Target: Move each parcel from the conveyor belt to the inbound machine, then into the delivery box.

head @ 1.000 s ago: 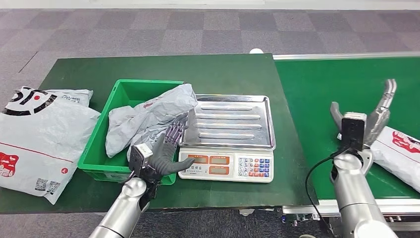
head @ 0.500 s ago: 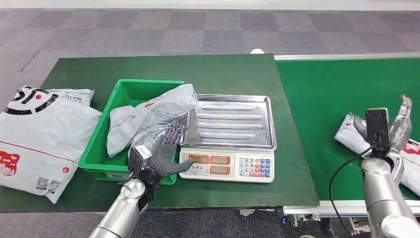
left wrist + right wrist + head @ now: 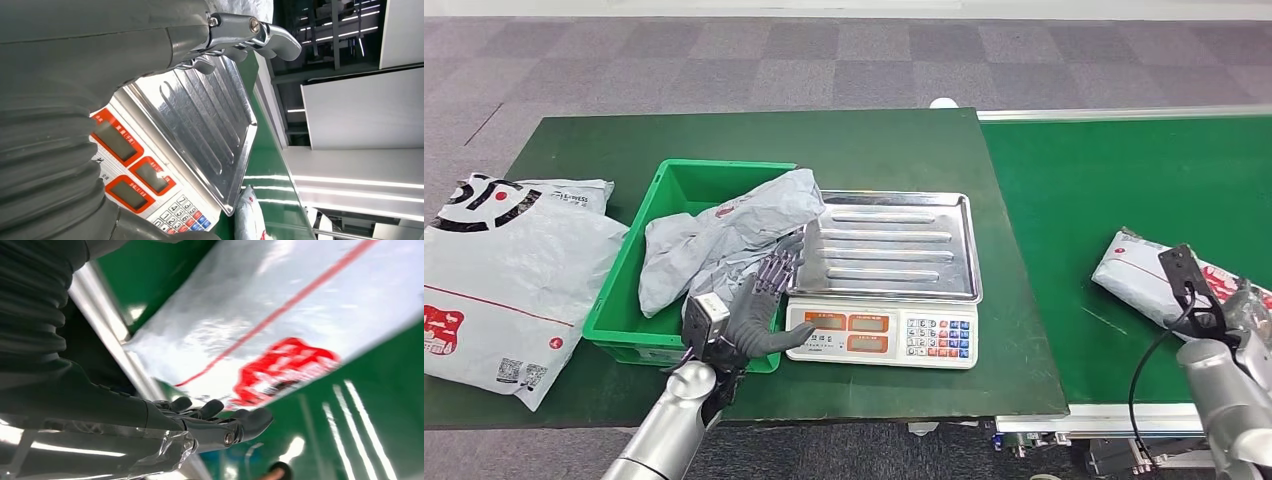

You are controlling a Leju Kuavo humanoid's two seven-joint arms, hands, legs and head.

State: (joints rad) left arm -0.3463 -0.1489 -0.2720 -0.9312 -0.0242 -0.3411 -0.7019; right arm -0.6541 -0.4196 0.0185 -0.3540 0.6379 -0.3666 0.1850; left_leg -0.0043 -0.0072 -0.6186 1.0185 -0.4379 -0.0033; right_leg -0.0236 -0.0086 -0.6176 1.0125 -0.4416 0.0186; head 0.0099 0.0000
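A white-grey parcel with red print (image 3: 1139, 272) (image 3: 280, 325) lies on the green conveyor belt (image 3: 1124, 170) at the right. My right hand (image 3: 1246, 305) (image 3: 200, 425) is low at the parcel's near end, fingers stretched out beside it and holding nothing. A crumpled grey parcel (image 3: 724, 235) lies in the green delivery box (image 3: 614, 290), one corner draped over the scale's steel tray (image 3: 894, 245) (image 3: 200, 120). My left hand (image 3: 749, 310) (image 3: 240, 35) hovers open between box and scale, fingers spread toward the grey parcel.
The scale's keypad and displays (image 3: 884, 335) face me on the dark green table (image 3: 874, 150). A large white bag with red and black print (image 3: 504, 270) lies at the table's left end. The belt's metal edge (image 3: 1124, 112) runs along the back.
My right arm has dropped and swung right, from raised above the belt down to the parcel's near end. The belt parcel sits slightly further left. The left hand has stayed still.
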